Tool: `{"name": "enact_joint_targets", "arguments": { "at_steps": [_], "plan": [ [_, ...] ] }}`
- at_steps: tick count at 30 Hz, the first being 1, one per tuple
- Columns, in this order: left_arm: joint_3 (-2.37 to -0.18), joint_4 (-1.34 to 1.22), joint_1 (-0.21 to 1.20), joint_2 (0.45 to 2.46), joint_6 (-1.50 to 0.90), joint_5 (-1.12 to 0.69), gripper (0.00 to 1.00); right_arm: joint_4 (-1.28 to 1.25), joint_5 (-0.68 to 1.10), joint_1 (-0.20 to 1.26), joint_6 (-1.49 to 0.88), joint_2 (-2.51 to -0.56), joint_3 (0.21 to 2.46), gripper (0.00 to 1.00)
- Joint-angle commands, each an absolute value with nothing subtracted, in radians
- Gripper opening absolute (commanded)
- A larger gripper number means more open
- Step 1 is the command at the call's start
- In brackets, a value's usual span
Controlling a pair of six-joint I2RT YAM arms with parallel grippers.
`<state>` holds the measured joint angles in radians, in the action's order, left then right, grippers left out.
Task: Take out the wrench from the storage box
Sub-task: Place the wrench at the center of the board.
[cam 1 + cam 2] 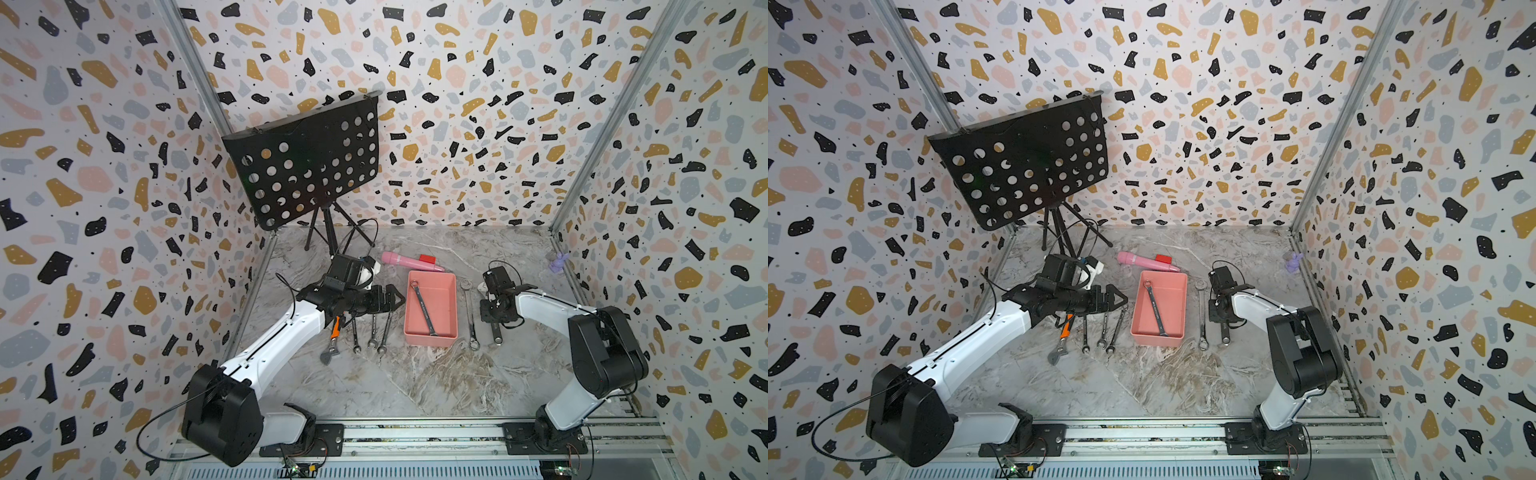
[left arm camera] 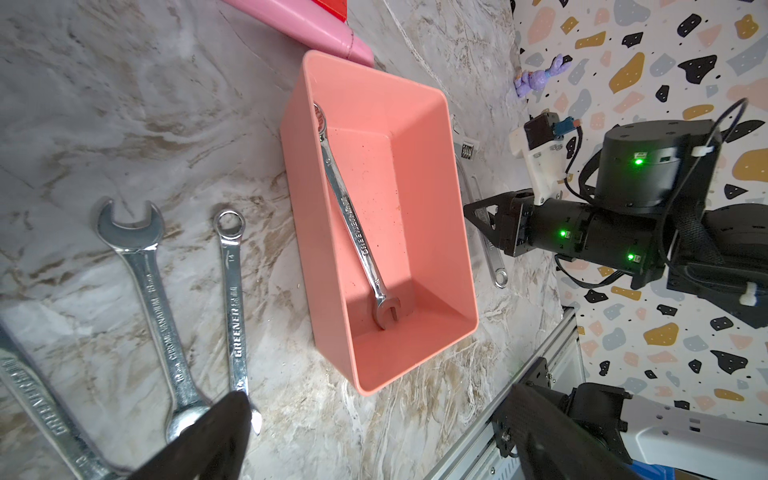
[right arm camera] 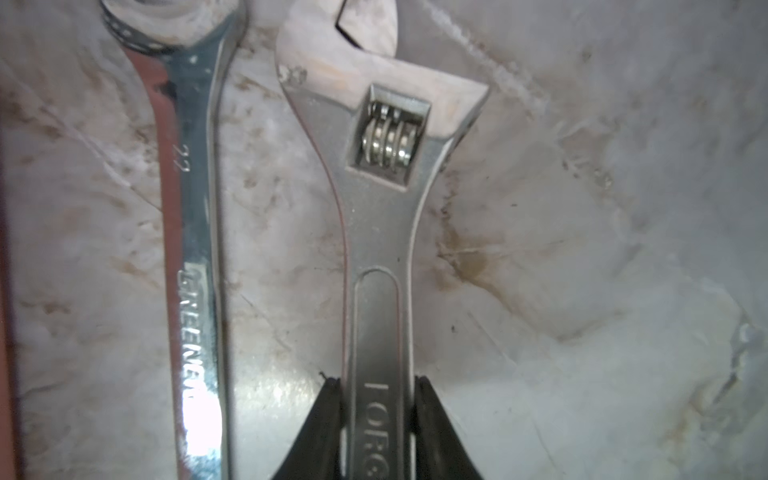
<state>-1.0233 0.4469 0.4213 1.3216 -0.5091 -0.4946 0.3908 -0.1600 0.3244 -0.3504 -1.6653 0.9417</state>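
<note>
The right claw (image 3: pixel 376 411) is pinching an adjustable wrench (image 3: pixel 374 208) outside the box (image 1: pixel 430 338), and the left claw (image 1: pixel 397 298) is hanging spread. The wrench (image 1: pixel 424 308) inside, lying between them, is risking being left behind.

Both top views: bright, even overhead light; soft shadows on the desk (image 1: pixel 415 382); wide-angle stretching at frame borders. Left wrist view: sharp, left fingers (image 2: pixel 208 440) blurred. Right wrist view: soft focus, glare on the combination wrench (image 3: pixel 199 395).

storage box (image 1: pixel 430 338) open above, wrenches (image 1: pixel 470 316) ea. side
</note>
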Motion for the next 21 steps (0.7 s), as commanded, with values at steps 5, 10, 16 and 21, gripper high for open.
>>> {"name": "enact_joint_targets", "arguments": {
  "at_steps": [5, 10, 16, 21],
  "plan": [
    [-1.010, 0.419, 0.424, 1.327, -0.491, -0.490, 1.00, 0.382, -0.145, 0.321, -0.361, -1.670, 0.924, 0.01],
    [-1.003, 0.419, 0.424, 1.329, -0.486, -0.489, 1.00, 0.379, -0.139, 0.321, -0.360, -1.691, 0.909, 0.15],
    [-0.996, 0.420, 0.424, 1.331, -0.480, -0.487, 1.00, 0.395, -0.138, 0.319, -0.356, -1.692, 0.917, 0.25],
    [-0.994, 0.423, 0.424, 1.328, -0.475, -0.484, 1.00, 0.427, -0.126, 0.319, -0.347, -1.671, 0.929, 0.41]
  ]
}}
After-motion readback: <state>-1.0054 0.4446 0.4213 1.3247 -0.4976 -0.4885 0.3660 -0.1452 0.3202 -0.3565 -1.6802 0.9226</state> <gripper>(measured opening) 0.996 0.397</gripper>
